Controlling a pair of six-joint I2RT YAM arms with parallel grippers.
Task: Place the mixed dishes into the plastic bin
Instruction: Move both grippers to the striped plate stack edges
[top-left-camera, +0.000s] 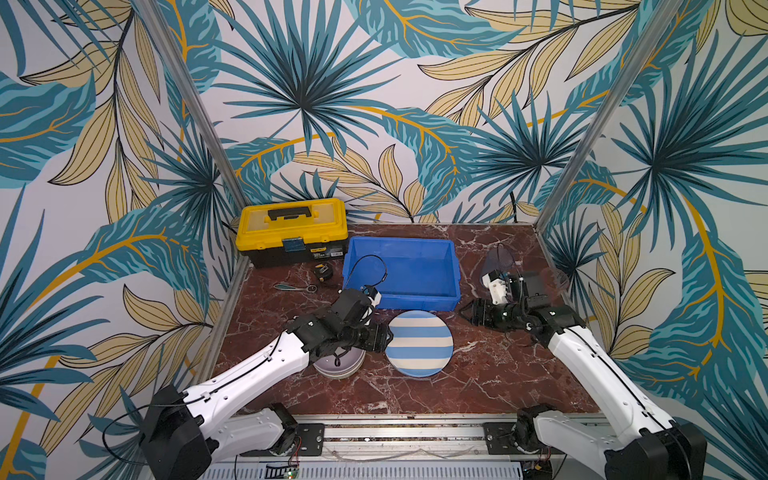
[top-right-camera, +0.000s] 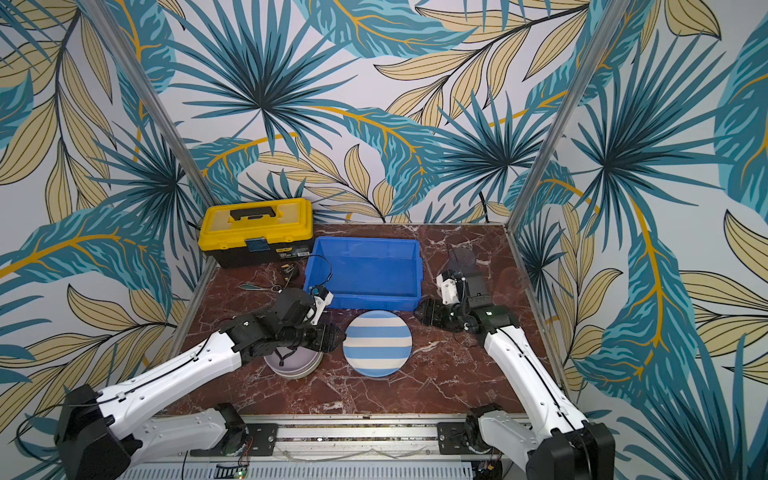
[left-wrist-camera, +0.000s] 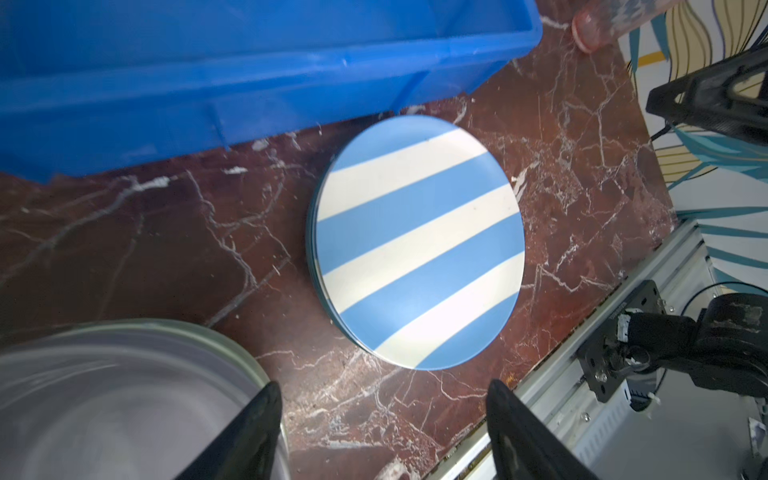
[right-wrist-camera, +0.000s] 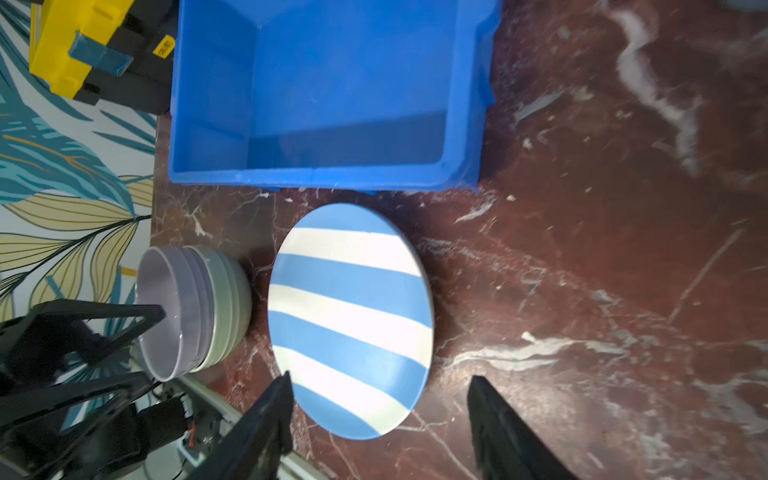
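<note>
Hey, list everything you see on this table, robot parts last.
Bin: one, bright blue, back centre, empty.
Striped plates: stack, blue-and-white, in front of bin.
Bowls: nested stack, lavender over pale green, left of plates.
Tumblers: two, bluish and pinkish, right of bin.
Toolbox: one, yellow-and-black, back left.
Tape measure: one, black-yellow, in front of toolbox.
Small tool: one, teal-handled, near tape measure.
Left gripper: open, in the air by plates' left edge.
Right gripper: open, right of plates.
</note>
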